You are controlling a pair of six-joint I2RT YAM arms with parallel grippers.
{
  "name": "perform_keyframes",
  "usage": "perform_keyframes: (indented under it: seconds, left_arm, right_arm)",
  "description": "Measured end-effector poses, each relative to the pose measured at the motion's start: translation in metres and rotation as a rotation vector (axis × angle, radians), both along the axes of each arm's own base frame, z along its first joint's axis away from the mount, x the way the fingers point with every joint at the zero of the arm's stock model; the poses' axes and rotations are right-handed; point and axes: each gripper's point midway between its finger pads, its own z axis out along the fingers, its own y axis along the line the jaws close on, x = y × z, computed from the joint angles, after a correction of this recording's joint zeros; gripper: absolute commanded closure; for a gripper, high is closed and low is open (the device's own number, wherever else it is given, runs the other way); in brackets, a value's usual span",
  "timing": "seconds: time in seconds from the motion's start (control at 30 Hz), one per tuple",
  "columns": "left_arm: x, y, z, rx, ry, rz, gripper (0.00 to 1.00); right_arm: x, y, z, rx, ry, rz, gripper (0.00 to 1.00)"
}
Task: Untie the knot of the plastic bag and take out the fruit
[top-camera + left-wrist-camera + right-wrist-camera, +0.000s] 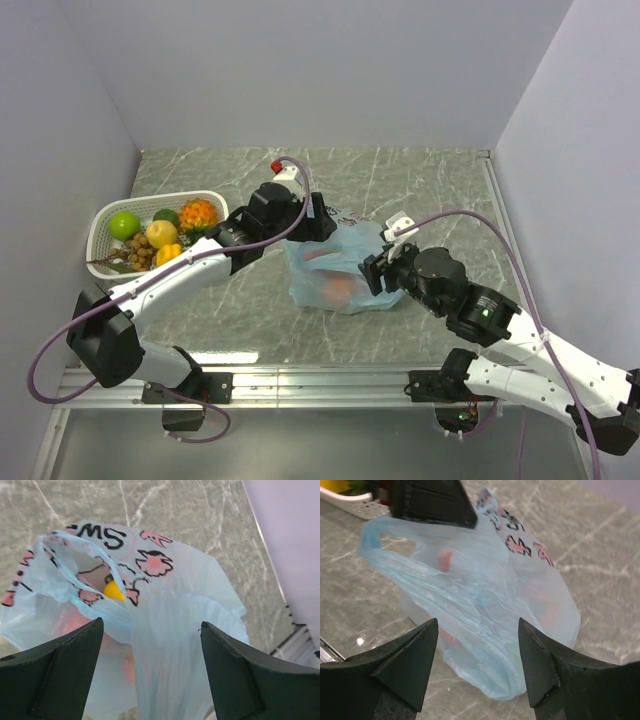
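The pale blue plastic bag (340,268) lies mid-table, lettering side up in the left wrist view (165,610). Its loop handles (75,577) hang loose and I cannot make out a knot. Red-orange fruit (336,290) shows through the plastic, as does a red piece (445,560) in the right wrist view. A yellow patch (114,591) shows at the bag's mouth. My left gripper (150,625) is open above the bag's far-left top (302,228), plastic between its jaws. My right gripper (477,622) is open at the bag's right end (378,272), with the bag (485,605) just ahead.
A white slotted basket (100,222) stands at the left with a green apple (124,224), an orange pineapple-like fruit (198,213) and other fruit. Its rim shows in the right wrist view (350,502). Grey walls close in left, right and back.
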Motion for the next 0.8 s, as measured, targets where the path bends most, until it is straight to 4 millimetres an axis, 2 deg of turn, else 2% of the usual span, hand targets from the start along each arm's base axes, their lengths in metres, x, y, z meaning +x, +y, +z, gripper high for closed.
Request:
perform_keyframes:
  seconds: [0.1,0.2,0.4,0.6,0.7,0.73,0.8]
  left_arm:
    - [-0.005,-0.005,0.002,-0.039,0.036,-0.007,0.17]
    - [-0.009,-0.012,0.011,-0.092,0.066,-0.021,0.17]
    - [-0.012,-0.023,0.029,-0.188,0.100,-0.031,0.18]
    - [-0.014,-0.034,0.041,-0.256,0.126,-0.052,0.18]
    - [-0.016,-0.035,0.042,-0.271,0.138,-0.056,0.19]
    - [-0.016,-0.036,0.043,-0.275,0.142,-0.058,0.19]
    - [-0.017,-0.036,0.043,-0.275,0.142,-0.059,0.19]
  right_arm:
    - [-0.004,0.008,0.007,-0.014,-0.046,0.080,0.27]
    - [-0.007,0.016,0.005,-0.052,-0.069,0.147,0.27]
    - [-0.011,0.034,-0.010,-0.160,-0.091,0.225,0.27]
    - [0.004,0.038,-0.032,-0.299,-0.106,0.156,0.31]
    - [0.017,0.031,-0.034,-0.347,-0.132,0.066,0.49]
    - [0.022,0.027,-0.031,-0.353,-0.148,0.029,0.70]
    - [0.030,0.021,-0.021,-0.347,-0.188,-0.039,0.96]
